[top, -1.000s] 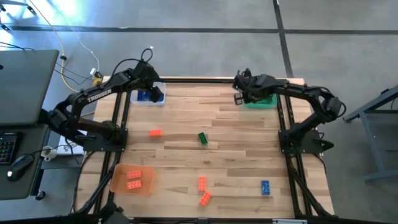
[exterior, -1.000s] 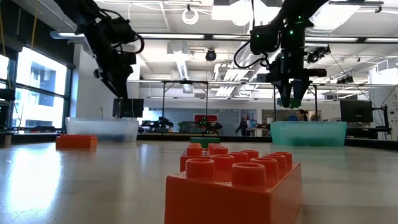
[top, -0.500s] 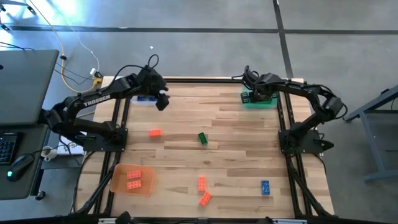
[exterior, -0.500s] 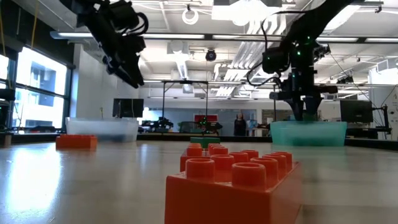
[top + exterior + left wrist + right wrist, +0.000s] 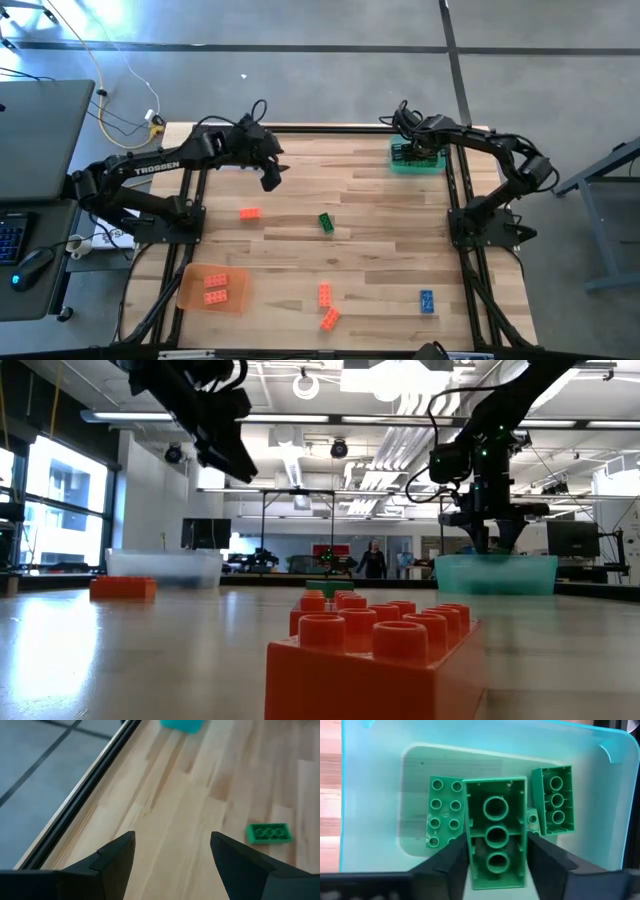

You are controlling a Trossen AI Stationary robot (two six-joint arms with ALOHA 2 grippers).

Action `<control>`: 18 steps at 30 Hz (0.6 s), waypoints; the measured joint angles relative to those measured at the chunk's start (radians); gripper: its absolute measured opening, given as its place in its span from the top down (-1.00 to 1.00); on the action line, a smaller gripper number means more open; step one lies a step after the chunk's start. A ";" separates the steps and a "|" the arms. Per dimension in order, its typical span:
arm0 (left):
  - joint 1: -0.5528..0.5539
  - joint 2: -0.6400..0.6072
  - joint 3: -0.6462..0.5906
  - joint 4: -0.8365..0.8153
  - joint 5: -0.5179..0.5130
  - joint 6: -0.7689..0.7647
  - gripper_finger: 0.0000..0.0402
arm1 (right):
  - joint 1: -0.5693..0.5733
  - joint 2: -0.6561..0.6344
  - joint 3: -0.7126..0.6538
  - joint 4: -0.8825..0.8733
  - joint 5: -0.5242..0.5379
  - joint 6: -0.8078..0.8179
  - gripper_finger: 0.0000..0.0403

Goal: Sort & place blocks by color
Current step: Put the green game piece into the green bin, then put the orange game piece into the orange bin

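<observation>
Blocks [image 5: 326,222] scattered; left arm [image 5: 150,166] reads "TROSSEN".

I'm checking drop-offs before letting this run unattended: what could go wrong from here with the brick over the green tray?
1. In the right wrist view, the green brick sits underside up between the right gripper fingers; it may cling to one finger, or land tilted on the three bricks in the green tray.
2. The left gripper, open, points toward the loose green brick; a skewed approach might nudge it aside.

Bright, even overhead light. Low view: ceiling strip lights [image 5: 300,420] glare, near orange block [image 5: 375,665] soft-focused. Window [image 5: 50,510] blown out. Table [image 5: 380,240] shadows faint.
</observation>
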 joint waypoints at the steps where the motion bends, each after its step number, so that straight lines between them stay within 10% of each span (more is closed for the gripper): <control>1: -0.012 0.000 0.000 0.010 0.000 0.000 -0.22 | 0.000 0.000 0.000 0.000 0.000 0.000 0.03; 18: -0.193 0.000 0.000 0.062 -0.019 -0.201 -0.22 | 0.047 0.000 0.191 -0.158 0.037 -0.096 -0.13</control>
